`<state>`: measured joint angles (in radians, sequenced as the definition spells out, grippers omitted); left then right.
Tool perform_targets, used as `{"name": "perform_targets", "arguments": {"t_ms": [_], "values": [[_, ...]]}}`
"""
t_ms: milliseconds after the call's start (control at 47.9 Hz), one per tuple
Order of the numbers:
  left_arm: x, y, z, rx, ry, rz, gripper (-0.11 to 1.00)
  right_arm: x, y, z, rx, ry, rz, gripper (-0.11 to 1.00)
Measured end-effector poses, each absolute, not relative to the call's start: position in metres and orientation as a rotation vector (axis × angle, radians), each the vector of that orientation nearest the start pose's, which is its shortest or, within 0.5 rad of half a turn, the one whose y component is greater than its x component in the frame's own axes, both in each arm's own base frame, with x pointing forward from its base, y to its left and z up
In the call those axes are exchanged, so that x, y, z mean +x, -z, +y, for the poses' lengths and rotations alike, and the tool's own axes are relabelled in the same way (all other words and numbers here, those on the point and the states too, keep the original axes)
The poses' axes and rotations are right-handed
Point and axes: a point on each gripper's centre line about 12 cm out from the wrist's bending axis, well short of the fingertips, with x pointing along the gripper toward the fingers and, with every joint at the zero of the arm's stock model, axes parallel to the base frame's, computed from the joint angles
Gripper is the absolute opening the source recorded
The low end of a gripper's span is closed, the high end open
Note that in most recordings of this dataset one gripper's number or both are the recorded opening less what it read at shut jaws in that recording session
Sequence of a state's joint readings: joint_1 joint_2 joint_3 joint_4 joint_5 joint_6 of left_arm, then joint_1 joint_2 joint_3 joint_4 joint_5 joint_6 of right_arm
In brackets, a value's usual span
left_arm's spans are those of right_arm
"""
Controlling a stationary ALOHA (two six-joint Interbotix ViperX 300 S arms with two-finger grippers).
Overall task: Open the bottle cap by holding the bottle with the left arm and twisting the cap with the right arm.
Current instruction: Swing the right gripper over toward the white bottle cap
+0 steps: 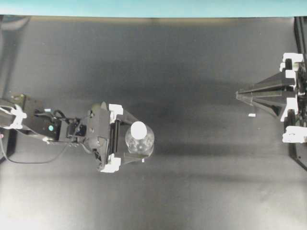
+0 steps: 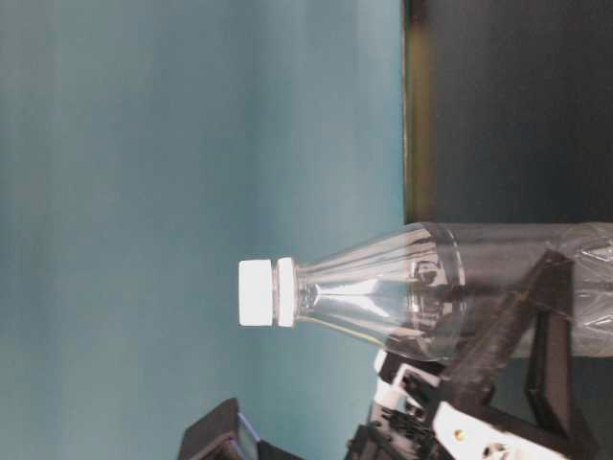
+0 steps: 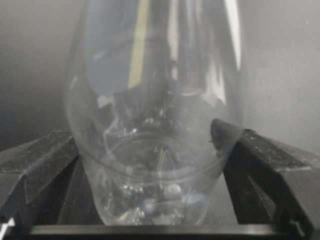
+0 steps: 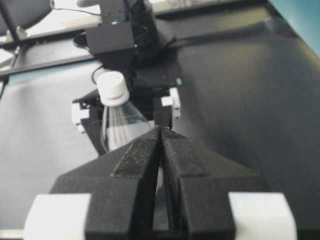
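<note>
From overhead the bottle [image 1: 140, 139] reads as a glassy circle standing upright on the dark table [image 1: 192, 72], left of centre, with the white cap [image 1: 138, 129] on top. The left gripper [image 1: 139, 138] has its two fingers spread wide, one on each side of the bottle; from this height it is hard to say whether they touch the plastic. The left wrist view settles more: the bottle [image 3: 155, 130] fills the picture, its base low between the two black fingers [image 3: 270, 165], which stand just beside the clear wall on either side (the right-hand one seems to meet it, the other cannot be judged). The table-level view, which comes turned on its side, alone shows the bottle's profile [image 2: 431, 287], with sloping shoulders running to the cap [image 2: 265, 292], still seated on the neck, and a black finger [image 2: 522, 326] across the lower body. The left arm [image 1: 43, 125] reaches in level from the left edge, gripper pointing right. The right gripper [image 1: 238, 95] sits well apart at the far right, pointing left toward the bottle, and its own camera shows the jaws pressed together on nothing [image 4: 161, 131], with the cap [image 4: 113, 88] and bottle beyond them.
</note>
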<state>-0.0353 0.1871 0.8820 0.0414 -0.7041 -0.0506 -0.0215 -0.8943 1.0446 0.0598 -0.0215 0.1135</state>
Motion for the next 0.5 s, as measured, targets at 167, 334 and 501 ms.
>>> {"name": "perform_targets", "arguments": {"t_ms": [167, 334, 501], "values": [[0.368, -0.103, -0.017, -0.029, 0.057, 0.373, 0.97, 0.217, -0.301, -0.004, 0.177, 0.034, 0.183, 0.01], [0.368, -0.100, -0.017, -0.038, 0.057, 0.381, 0.92, 0.216, -0.307, -0.003, 0.179, 0.033, 0.294, 0.01], [0.369, -0.098, -0.017, -0.037, 0.057, 0.381, 0.82, 0.221, -0.311, 0.001, 0.182, 0.018, 0.397, 0.01]]}}
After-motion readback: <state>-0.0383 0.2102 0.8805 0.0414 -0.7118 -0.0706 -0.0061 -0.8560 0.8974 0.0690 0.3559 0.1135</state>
